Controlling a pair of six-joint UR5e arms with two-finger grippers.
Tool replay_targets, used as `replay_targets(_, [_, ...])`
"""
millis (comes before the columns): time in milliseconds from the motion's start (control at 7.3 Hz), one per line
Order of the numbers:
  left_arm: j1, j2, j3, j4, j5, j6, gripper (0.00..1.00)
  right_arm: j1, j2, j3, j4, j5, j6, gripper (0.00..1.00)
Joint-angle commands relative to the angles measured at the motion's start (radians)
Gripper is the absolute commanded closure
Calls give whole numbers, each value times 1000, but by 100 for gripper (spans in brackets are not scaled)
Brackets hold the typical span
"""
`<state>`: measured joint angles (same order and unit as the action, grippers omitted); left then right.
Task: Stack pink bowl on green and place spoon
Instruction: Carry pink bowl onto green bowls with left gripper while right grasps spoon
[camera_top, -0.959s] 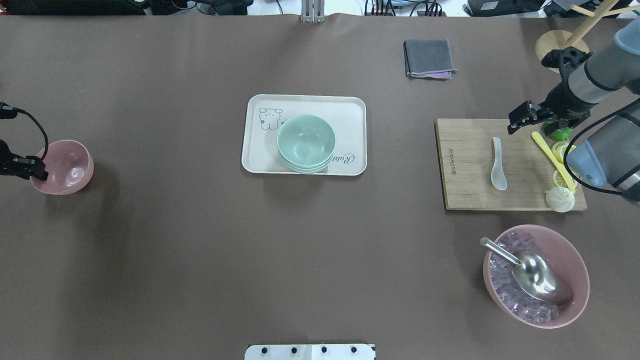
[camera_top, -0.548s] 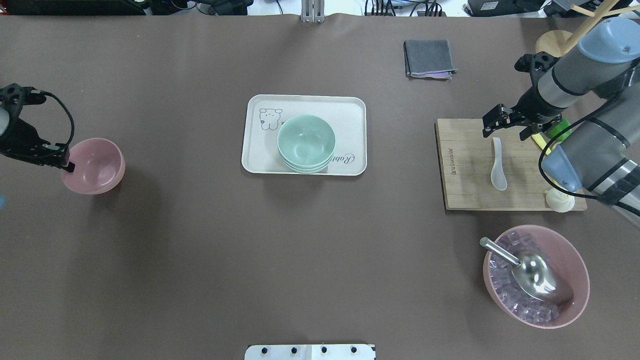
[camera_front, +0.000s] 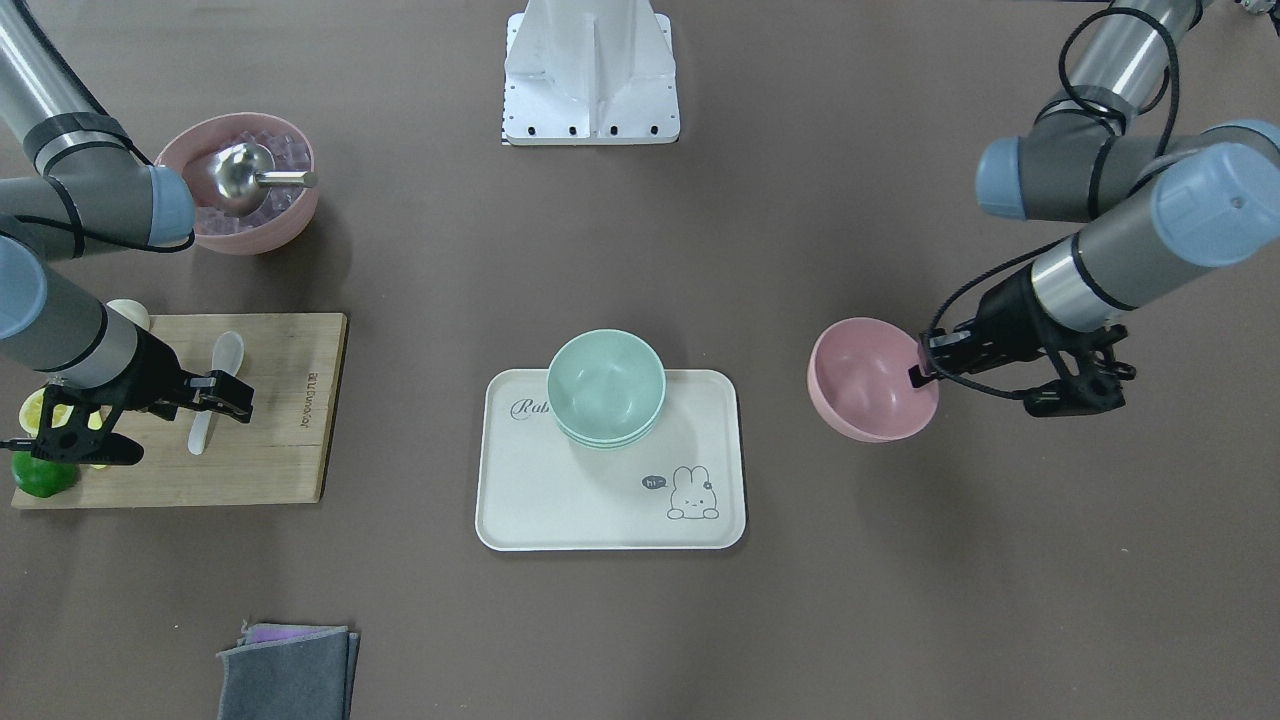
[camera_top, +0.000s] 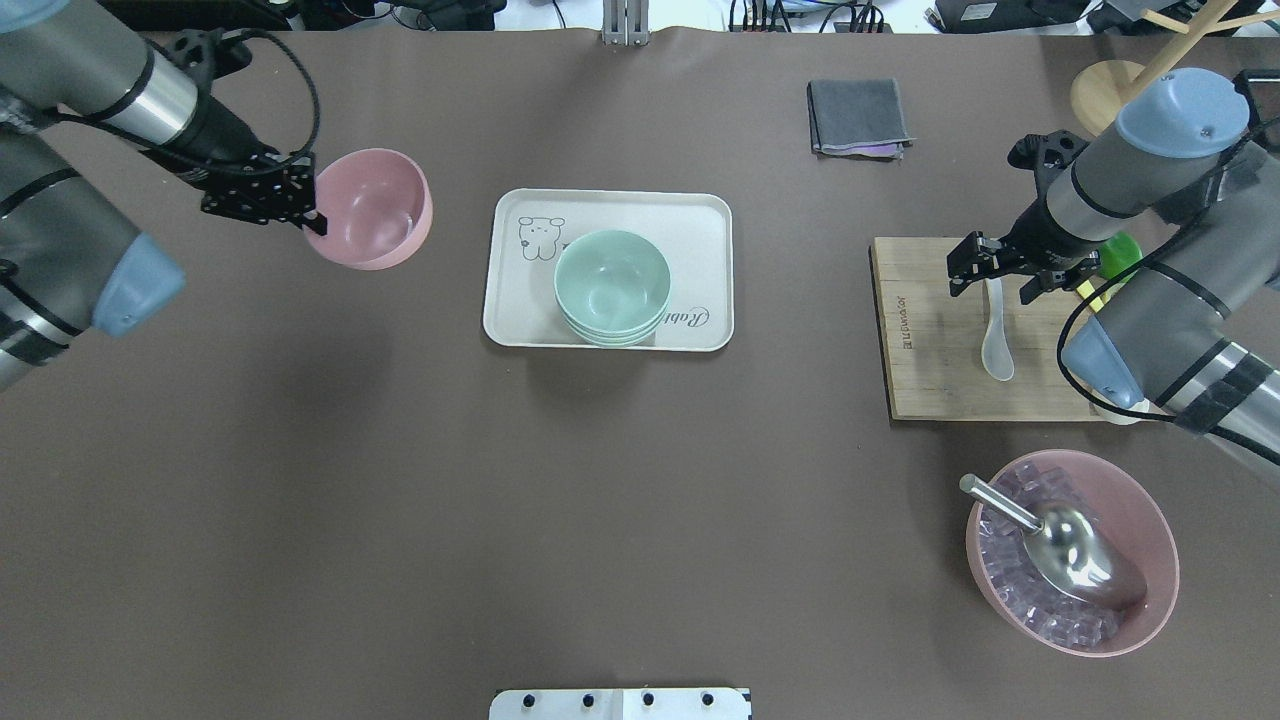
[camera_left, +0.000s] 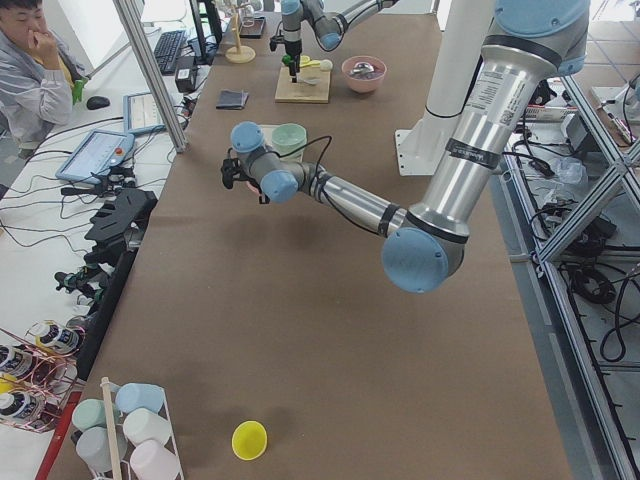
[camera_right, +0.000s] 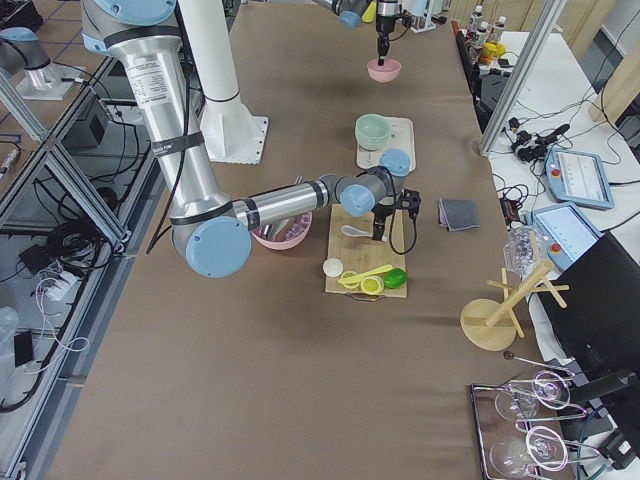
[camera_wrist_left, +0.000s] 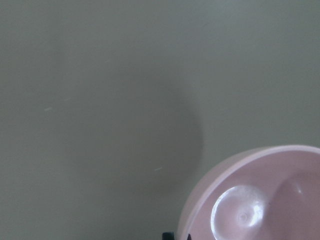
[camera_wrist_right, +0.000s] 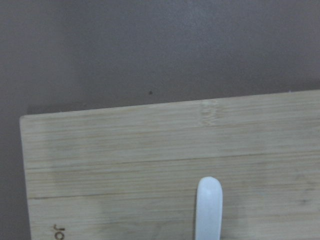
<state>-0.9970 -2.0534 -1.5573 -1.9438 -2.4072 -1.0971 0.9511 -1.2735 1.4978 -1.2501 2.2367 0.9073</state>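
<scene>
My left gripper (camera_top: 310, 215) is shut on the near rim of the pink bowl (camera_top: 372, 208) and holds it above the table, left of the tray (camera_top: 700, 215). The bowl also shows in the front-facing view (camera_front: 870, 378) and the left wrist view (camera_wrist_left: 260, 200). A stack of green bowls (camera_top: 612, 285) stands on the tray. The white spoon (camera_top: 997, 345) lies on the wooden cutting board (camera_top: 930, 330). My right gripper (camera_top: 995, 278) is open and hangs over the spoon's handle end, which shows in the right wrist view (camera_wrist_right: 208, 207).
A large pink bowl of ice cubes (camera_top: 1140, 600) with a metal scoop (camera_top: 1070, 550) stands at the near right. A grey cloth (camera_top: 858, 115) lies at the back. A lime, yellow pieces and a white bun sit on the board's right edge. A wooden stand (camera_top: 1100, 85) stands at the far right.
My left gripper has carried the pink bowl from the table's left edge up and towards the tray. My right gripper has moved left, over the spoon's handle.
</scene>
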Motion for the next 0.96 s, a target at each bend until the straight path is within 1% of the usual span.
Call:
replay_targets(0, [84,-147,34,11,70,-139,100,-9,-27,-1,0,0,19,14])
replay_targets(137, [107,-212,74,11,103,-186,100,-8,-36,16,-2,24,21,38])
replay_targets(274, [148,-221,77,11,149,-202,100,-8,-44,22,-2,29,24,75])
replay_targets(411, [187,-243,79,11,190,-216,100,-8,-47,24,-2,44,22,100])
replay_targets(685, [237,-292,86,11,195,-277,100,-9,-38,22,-2,55,22,100])
replay_targets(822, [253,-294,100,6,221,-279,100,-11,-12,27,-3,58,27,100])
